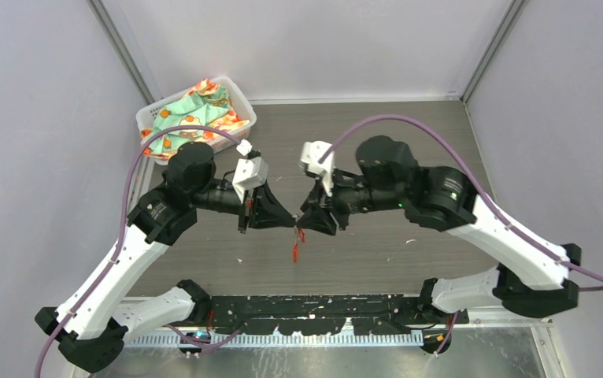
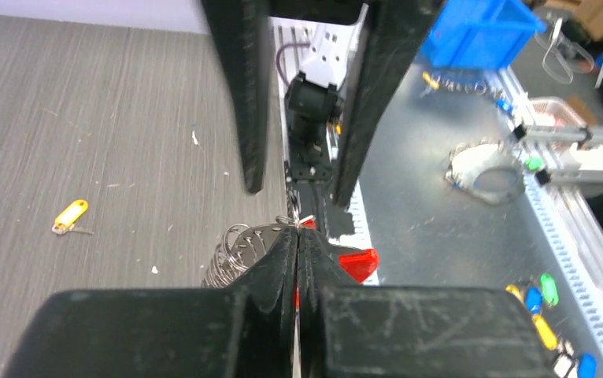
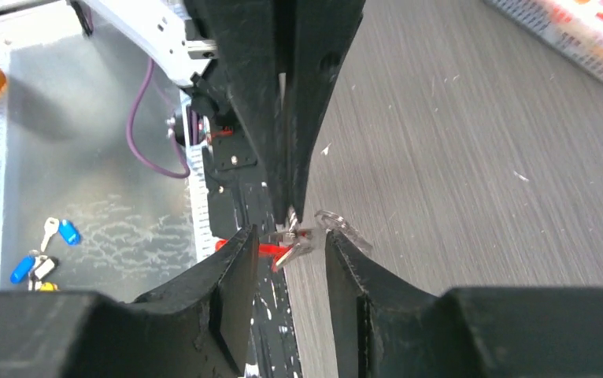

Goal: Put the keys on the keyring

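Note:
My left gripper (image 1: 289, 223) (image 2: 297, 236) is shut on the keyring, holding it above the table's middle. The ring's silvery coiled side (image 2: 231, 256) bulges left of the jaws and a red part (image 2: 359, 264) sticks out right. A red piece (image 1: 296, 250) hangs below the jaws. My right gripper (image 1: 305, 223) (image 3: 286, 252) faces it tip to tip, open. A small silver ring with a red piece (image 3: 271, 250) lies between its fingers, which are opening to let it go. I cannot tell whether that red piece is the red key. The yellow key (image 2: 70, 215) lies flat on the table.
A white basket (image 1: 150, 115) of patterned cloth stands at the back left. Beyond the near edge are a black rail (image 1: 314, 311), a blue bin (image 2: 479, 31), a tape roll (image 2: 487, 173) and coloured key tags (image 2: 546, 307).

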Robot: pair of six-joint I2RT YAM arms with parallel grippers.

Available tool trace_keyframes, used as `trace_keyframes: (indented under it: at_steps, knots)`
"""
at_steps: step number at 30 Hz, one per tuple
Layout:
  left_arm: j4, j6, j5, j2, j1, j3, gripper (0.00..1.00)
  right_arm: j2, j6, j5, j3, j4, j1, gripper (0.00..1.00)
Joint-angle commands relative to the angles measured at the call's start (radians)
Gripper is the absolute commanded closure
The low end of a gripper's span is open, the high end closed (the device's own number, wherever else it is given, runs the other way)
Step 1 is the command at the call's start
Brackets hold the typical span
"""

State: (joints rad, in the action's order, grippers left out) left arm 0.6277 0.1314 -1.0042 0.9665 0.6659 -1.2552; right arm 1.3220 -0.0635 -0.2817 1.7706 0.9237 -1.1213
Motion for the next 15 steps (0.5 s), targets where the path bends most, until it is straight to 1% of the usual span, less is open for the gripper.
trace_keyframes:
  at_steps: [1, 6, 9, 12, 14, 15]
  knots:
    - [-0.327, -0.319, -0.044, -0.025, -0.02, 0.019, 1.0, -0.186, 0.061, 0.033, -0.149, -0.251, 0.008, 0.58]
    - [-0.376, -0.37, -0.05, -0.029, -0.021, 0.024, 1.0, -0.316, 0.147, 0.047, -0.334, -0.428, 0.012, 0.58]
    - [-0.393, -0.375, -0.059, -0.031, -0.02, 0.026, 1.0, -0.353, 0.179, 0.053, -0.4, -0.491, 0.012, 0.63]
    - [-0.403, -0.374, -0.076, -0.03, -0.021, 0.023, 1.0, -0.367, 0.19, 0.062, -0.437, -0.524, 0.014, 0.7]
    - [-0.406, -0.37, -0.077, -0.032, -0.021, 0.023, 1.0, -0.361, 0.198, 0.059, -0.439, -0.518, 0.015, 0.71]
    - [-0.407, -0.369, -0.077, -0.034, -0.021, 0.023, 1.0, -0.356, 0.201, 0.044, -0.44, -0.517, 0.015, 0.68]
